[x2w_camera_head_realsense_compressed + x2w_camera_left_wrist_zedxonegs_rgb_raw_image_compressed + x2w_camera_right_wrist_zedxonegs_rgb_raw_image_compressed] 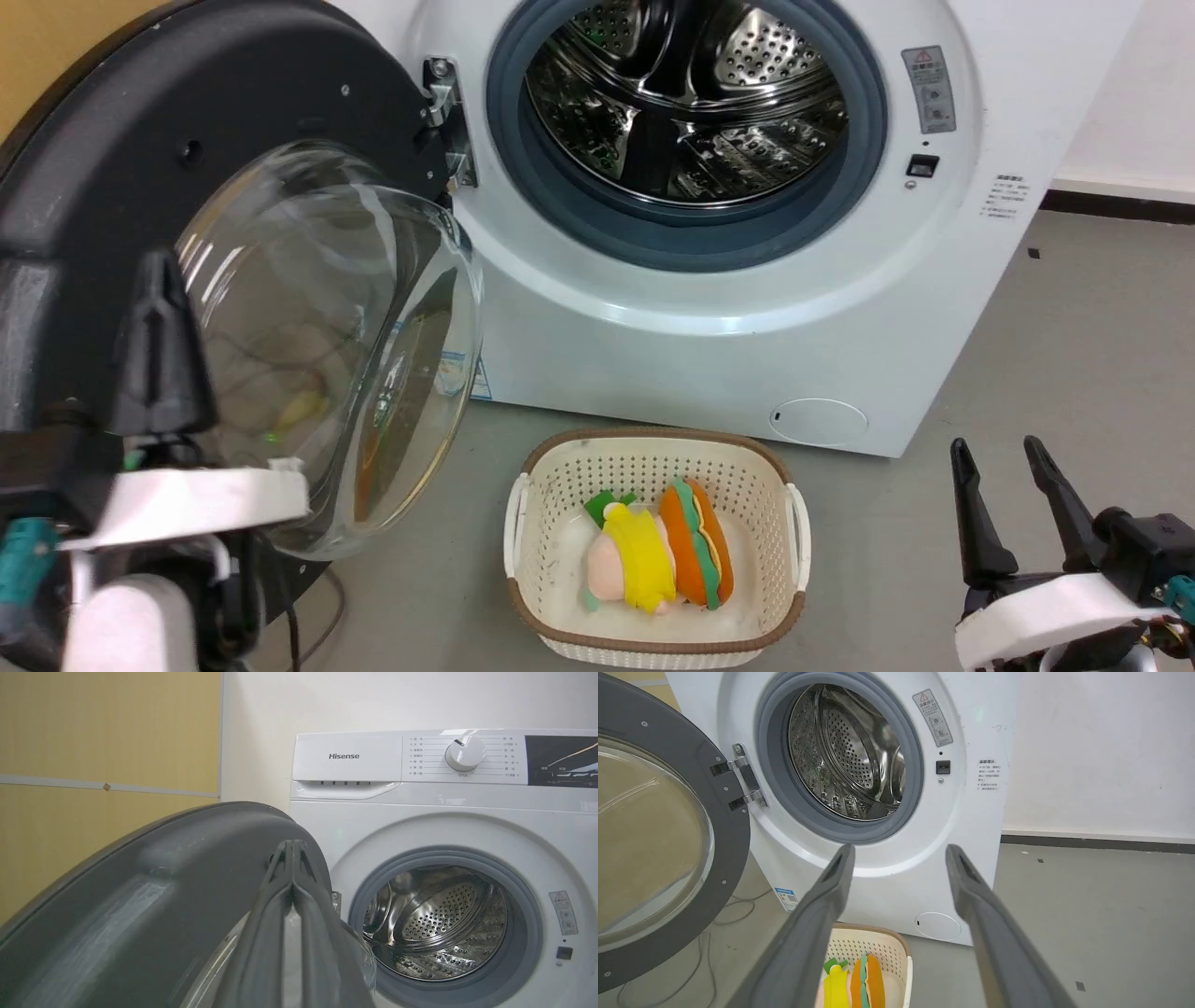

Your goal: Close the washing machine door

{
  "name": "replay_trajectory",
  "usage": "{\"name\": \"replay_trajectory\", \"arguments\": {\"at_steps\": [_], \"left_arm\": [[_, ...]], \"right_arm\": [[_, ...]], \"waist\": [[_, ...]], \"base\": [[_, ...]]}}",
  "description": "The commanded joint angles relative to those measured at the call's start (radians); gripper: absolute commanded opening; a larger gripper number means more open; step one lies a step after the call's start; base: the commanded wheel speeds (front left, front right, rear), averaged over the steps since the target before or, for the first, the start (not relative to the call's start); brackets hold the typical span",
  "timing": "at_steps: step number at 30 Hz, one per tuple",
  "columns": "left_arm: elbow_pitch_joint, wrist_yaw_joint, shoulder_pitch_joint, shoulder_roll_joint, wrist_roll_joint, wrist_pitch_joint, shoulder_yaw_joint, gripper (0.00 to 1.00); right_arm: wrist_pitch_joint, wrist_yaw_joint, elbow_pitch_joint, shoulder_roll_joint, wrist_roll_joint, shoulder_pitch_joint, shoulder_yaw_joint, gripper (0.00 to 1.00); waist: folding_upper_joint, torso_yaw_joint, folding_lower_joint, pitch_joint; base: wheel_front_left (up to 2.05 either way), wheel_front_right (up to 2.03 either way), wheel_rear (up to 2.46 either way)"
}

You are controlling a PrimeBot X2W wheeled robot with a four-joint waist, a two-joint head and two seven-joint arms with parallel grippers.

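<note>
Washing machine door hangs wide open at the left, hinged to the washing machine, with its glass bowl bulging outward. The left gripper, fingers pressed together on nothing, sits against its black rim; whether it touches cannot be told. Further right the steel drum lies open. Below it, a basket of plush toys rests on the grey floor. The right gripper is spread wide, low before the washing machine's white front.
</note>
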Motion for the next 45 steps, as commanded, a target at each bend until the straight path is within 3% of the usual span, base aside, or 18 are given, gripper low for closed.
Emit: {"name": "replay_trajectory", "arguments": {"at_steps": [1,13,26,36,45], "left_arm": [[-0.018,-0.011,-0.029,0.006,-0.018,-0.009,0.028,0.0],[-0.049,-0.056,-0.126,0.043,-0.116,-0.034,0.184,0.0],[0.118,-0.073,-0.214,0.134,-0.348,0.032,0.332,0.0],[0.327,-0.068,-0.252,0.202,-0.656,0.322,0.429,0.0],[0.377,-0.103,-0.183,0.224,-0.836,0.539,0.401,0.0]], "right_arm": [[-0.011,0.0,0.006,0.002,0.012,0.007,-0.006,1.0],[-0.036,0.0,0.033,0.003,0.042,0.003,-0.032,1.0],[-0.063,0.001,0.061,0.003,0.073,-0.004,-0.059,1.0],[-0.088,0.001,0.089,0.003,0.11,-0.007,-0.087,1.0],[-0.107,0.001,0.109,0.004,0.141,-0.01,-0.104,1.0]], "waist": [[0.0,0.011,0.0001,0.004],[0.0,0.082,0.0001,0.025],[0.0,0.147,0.0001,0.048],[0.0,0.182,0.0001,0.067],[0.0,0.209,0.0001,0.071]], "base": [[0.0,0.0,0.0],[0.0,0.0,0.0],[0.0,0.0,0.0],[0.0,0.0,0.0],[0.0,0.0,0.0]]}}
